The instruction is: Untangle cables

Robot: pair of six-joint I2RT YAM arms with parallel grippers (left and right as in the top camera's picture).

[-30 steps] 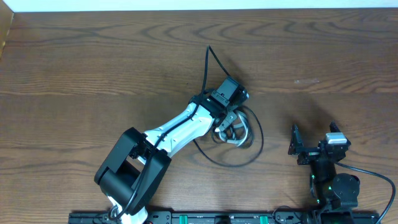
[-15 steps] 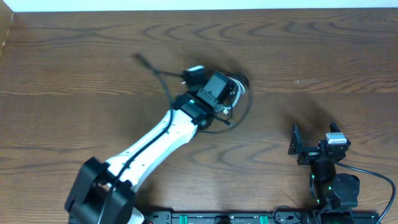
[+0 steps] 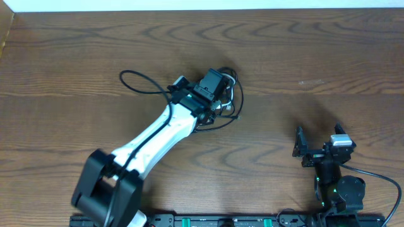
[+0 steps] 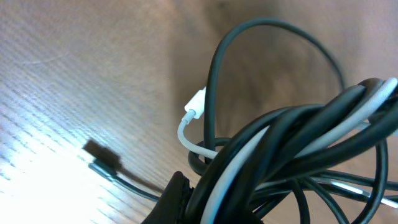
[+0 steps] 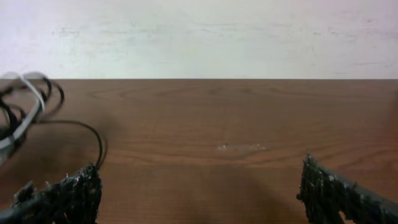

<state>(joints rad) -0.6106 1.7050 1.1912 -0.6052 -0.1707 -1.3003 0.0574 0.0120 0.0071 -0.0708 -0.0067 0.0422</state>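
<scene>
The left claw [image 3: 226, 98] has dragged the thin black cord [image 4: 212, 93] and thin white cord [image 4: 194, 106], clamped together, toward upper left, still knotted.

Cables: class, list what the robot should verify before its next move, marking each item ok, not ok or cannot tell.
1. Left gripper clamped on the cables: ok.
2. The two separated: not ok, twisted in one bundle.
3. White plug sticking out free: ok.
4. Right gripper open, empty: ok.
5. Bundle clear of the table: cannot tell.
</scene>
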